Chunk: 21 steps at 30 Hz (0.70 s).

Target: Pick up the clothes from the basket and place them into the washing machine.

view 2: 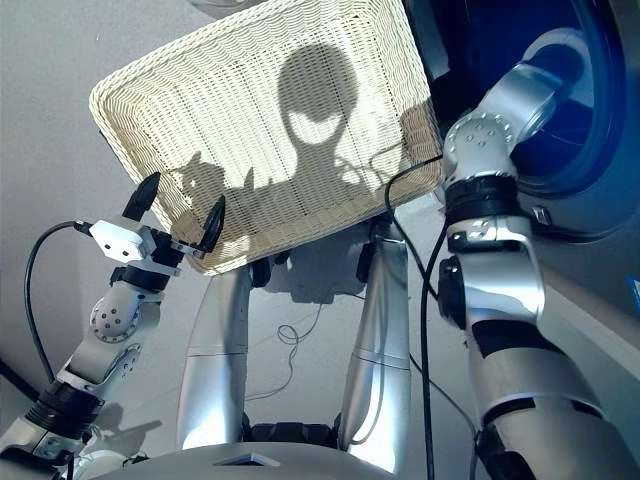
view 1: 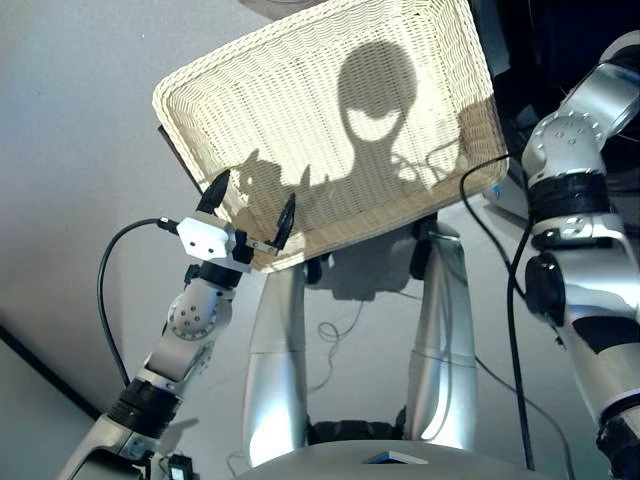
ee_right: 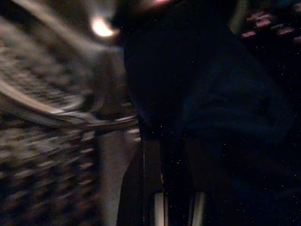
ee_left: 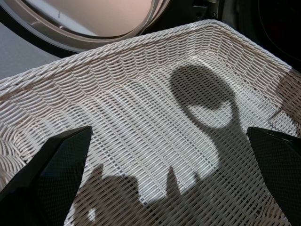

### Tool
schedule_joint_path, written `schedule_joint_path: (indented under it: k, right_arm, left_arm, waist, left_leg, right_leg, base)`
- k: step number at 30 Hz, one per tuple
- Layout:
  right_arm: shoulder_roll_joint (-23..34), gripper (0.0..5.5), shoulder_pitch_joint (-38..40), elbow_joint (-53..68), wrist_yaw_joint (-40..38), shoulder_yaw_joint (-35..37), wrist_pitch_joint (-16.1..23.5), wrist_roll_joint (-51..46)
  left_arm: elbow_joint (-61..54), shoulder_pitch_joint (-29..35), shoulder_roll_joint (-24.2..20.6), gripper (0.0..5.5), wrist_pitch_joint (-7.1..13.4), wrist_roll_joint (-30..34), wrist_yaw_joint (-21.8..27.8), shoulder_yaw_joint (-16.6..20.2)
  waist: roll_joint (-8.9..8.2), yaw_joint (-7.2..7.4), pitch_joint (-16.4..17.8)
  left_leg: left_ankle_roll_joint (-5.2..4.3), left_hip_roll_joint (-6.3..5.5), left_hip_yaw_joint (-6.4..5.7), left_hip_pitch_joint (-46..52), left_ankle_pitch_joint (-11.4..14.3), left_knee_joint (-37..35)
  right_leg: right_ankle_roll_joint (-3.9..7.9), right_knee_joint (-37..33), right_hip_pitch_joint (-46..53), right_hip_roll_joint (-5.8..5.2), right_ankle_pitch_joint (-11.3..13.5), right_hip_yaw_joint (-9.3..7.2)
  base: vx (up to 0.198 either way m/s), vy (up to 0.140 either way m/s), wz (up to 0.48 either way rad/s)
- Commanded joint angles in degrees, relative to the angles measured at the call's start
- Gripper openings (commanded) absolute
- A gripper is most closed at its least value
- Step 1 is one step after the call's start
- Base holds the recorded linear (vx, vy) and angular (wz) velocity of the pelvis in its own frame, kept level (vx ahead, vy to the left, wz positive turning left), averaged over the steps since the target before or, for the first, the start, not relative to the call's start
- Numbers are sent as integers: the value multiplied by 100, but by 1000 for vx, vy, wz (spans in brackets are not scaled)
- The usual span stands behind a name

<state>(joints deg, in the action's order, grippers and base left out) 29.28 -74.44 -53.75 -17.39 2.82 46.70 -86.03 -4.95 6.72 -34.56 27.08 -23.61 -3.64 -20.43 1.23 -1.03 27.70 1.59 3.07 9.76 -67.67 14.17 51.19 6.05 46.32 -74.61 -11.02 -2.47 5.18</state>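
Left claw point(view 1: 250, 211) hangs with its two black fingers spread wide at the near edge of the bare cream-white woven wicker basket point(view 1: 300, 90), while dark navy cloth point(ee_right: 211, 103) hides the right claw's fingers, so I cannot tell their state.

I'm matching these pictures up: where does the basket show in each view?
Left eye: basket upper centre.
Right eye: basket upper left of centre.
Left wrist: fills the frame.
Right wrist: not in it.
Shared landmark: the open left gripper at its near rim.

Pale grey floor point(view 1: 70, 150) beneath the scene. A thin cable point(view 1: 335, 325) lies looped on it, near the cream wicker basket point(view 1: 300, 90), whose woven bottom is bare.
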Motion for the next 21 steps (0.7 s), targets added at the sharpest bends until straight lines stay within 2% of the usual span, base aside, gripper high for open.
schedule_joint_path:
  k: [1, 8, 18, 19, 21]
  right_arm:
    - [820, 0, -476, -339, -415, -187, 128, 257]
    - [1418, 0, -852, -1194, -926, -223, -6, 224]
    - [1391, 11, -868, -1462, -1032, -486, -408, 428]
    - [1396, 550, -881, -1488, -1005, -520, -436, 426]
    - [1393, 550, -903, -1551, -951, -606, -508, 420]
  left_arm:
    - [-501, -189, -114, 550, 191, 42, -195, -153]
    - [-692, -227, -228, 550, 123, 86, -349, -140]
    - [-788, -134, -218, 550, 139, 67, -457, -141]
    - [-788, -142, -211, 550, 144, 59, -455, -128]
    - [-786, -153, -203, 550, 132, 51, -455, -108]
  waist:
    - [168, -88, -574]
    - [199, -112, -611]
    - [193, -119, -607]
    - [194, -117, -605]
    - [184, -124, -606]
  left_leg:
    - [-118, -28, -263, -45, -209, -301]
    - [-133, -38, -281, -73, -236, -318]
    - [-124, -18, -243, -50, -254, -355]
    - [-126, -19, -237, -48, -259, -358]
    - [-129, -19, -235, -53, -266, -362]
  right_leg:
    - [-401, 461, 322, 57, -696, -70]
    - [-405, 463, 299, 54, -688, -80]
    - [-399, 399, 320, 60, -628, -67]
    - [-401, 402, 321, 61, -623, -70]
    - [-401, 404, 323, 59, -621, -81]
  base:
    - [0, 0, 0]
    - [0, 0, 0]
    - [0, 0, 0]
    - [0, 0, 0]
    - [0, 0, 0]
